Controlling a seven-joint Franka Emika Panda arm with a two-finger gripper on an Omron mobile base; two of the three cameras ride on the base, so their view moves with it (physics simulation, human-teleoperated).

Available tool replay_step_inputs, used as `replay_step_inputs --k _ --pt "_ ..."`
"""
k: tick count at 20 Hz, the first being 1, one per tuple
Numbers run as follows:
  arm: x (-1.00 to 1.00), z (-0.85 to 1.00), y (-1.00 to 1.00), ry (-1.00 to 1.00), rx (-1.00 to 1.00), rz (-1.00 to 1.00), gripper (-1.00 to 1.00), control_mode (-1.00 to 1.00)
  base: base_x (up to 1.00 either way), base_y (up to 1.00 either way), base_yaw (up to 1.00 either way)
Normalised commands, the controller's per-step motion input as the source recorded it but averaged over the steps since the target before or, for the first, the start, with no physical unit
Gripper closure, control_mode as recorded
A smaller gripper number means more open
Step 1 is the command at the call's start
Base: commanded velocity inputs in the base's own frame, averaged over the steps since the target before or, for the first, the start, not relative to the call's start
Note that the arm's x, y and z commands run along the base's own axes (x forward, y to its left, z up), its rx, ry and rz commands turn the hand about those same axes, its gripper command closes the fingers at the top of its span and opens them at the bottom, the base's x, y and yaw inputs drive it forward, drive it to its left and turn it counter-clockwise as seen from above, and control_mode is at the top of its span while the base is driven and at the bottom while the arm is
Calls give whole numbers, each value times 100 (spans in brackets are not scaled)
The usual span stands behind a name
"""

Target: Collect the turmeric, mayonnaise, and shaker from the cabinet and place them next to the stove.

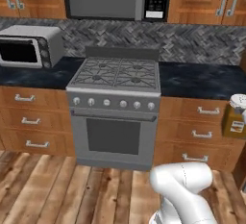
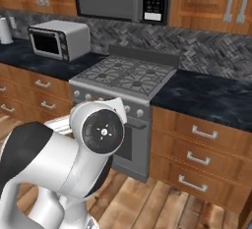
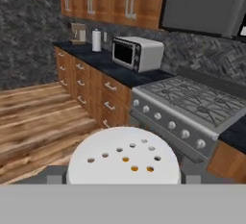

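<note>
Facing the stove (image 1: 114,76), with dark counter (image 1: 199,79) to its side, the turmeric (image 1: 235,117) is carried at the left base view's right edge, its holed lid (image 3: 124,156) clamped between the claw's jaws; lowering beside the burners is judged next.

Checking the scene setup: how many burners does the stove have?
4 burners on the stove: back left, back right, front left, front right. None seems hidden.

even, flat rendered light; soft low-resolution blur, no glare
</note>
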Motion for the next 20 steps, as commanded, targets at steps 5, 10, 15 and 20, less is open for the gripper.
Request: replay_step_inputs --k 5,10,15,20 --pt "0 0 0 0 0 0 100 100 100 7 -23" --pt "0 0 0 0 0 0 100 100 100 7 -24" --pt "0 0 0 0 0 0 100 100 100 5 -24" --pt "0 0 0 0 0 0 100 100 98 20 -21"
